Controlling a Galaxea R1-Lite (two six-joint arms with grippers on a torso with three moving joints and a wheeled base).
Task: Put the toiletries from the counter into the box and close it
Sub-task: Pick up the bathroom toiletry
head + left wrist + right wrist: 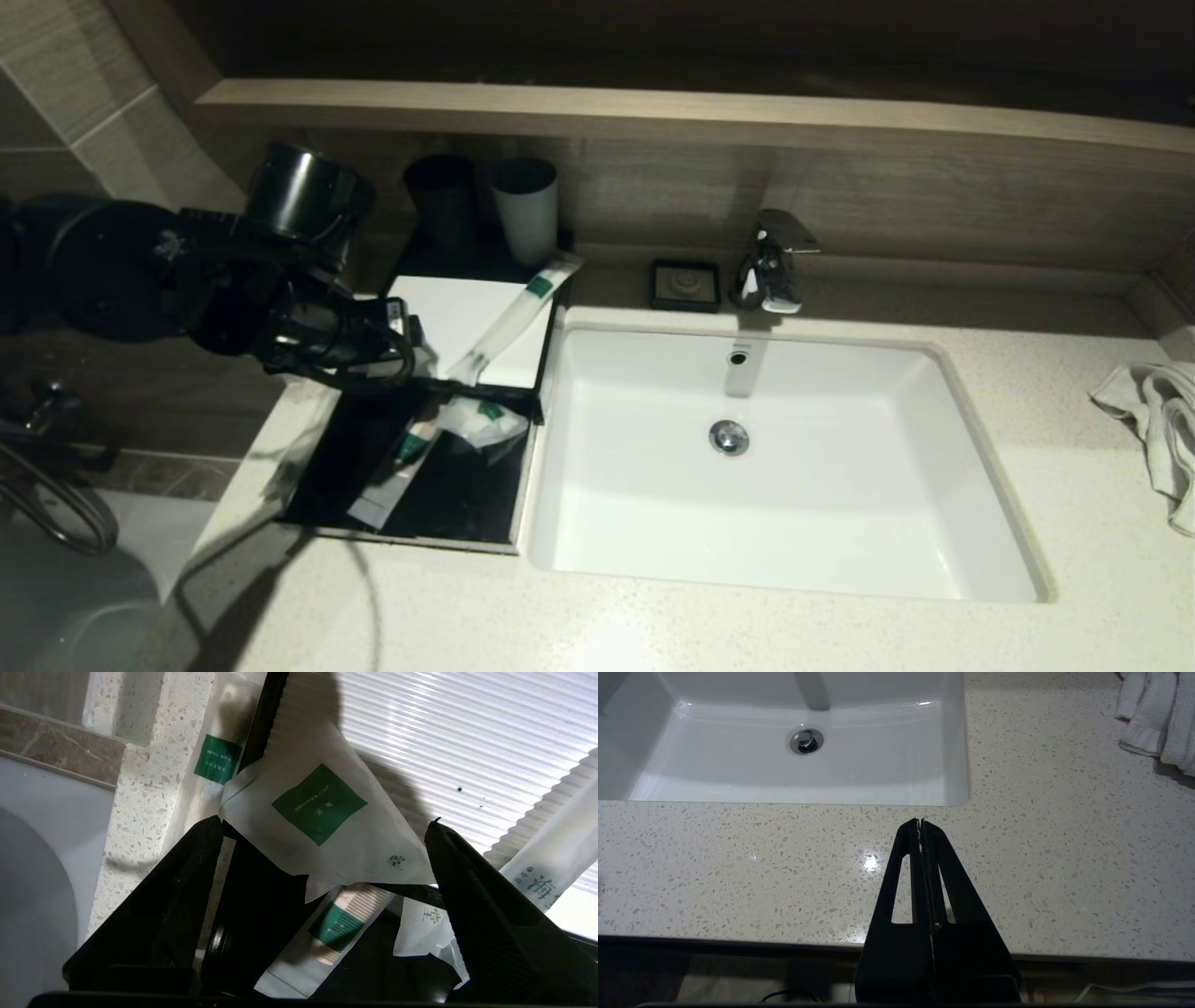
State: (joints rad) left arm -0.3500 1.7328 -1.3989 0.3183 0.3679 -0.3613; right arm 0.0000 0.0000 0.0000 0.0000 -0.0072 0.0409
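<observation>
Left gripper (322,826) hovers at centre-left of the head view over the black box (467,504), jaws wide, holding nothing. Shower cap sachet (322,812) lies between the fingertips, on the box's edge. Long sachet (513,313) rests across the white ribbed lid (439,308).

Step, judged: loading sachets. Next: close on the shower cap sachet without snagging neighbours.

Right gripper (920,823) parked over the counter (1064,858), jaws shut, empty.

Your left arm (187,271), at the left of the head frame, is glossy black: fat round joint housings, a cylindrical cap on top, thin black cables looping by the wrist. The left gripper (322,858) has wedge-shaped matte black fingers; the right gripper (920,826) shows slotted, triangular black ones
</observation>
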